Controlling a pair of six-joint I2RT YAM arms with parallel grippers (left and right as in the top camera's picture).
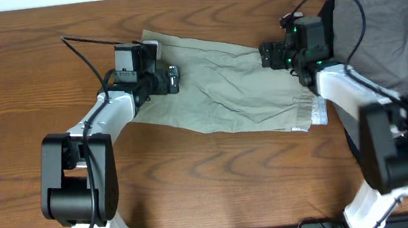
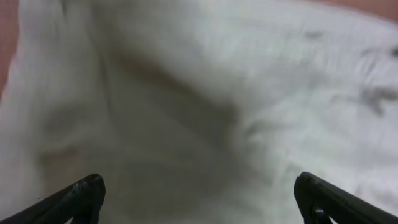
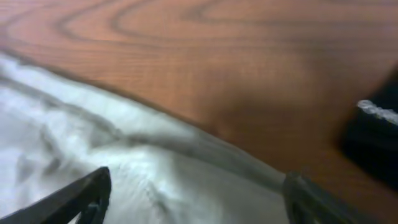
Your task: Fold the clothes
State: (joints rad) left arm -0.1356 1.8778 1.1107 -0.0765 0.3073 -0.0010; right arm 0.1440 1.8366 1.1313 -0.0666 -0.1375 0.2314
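Shorts (image 1: 224,89) lie wrinkled beneath left pincer (image 2: 196,196) and right pincer (image 3: 196,196), both spread open.

Bright, even light; blurred wrist views.

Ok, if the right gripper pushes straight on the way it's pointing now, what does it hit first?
Most likely the shorts: the right gripper is open, with their pale cloth just ahead of it, near the cloth's edge. Bare table lies beyond that edge. Depth is unclear.
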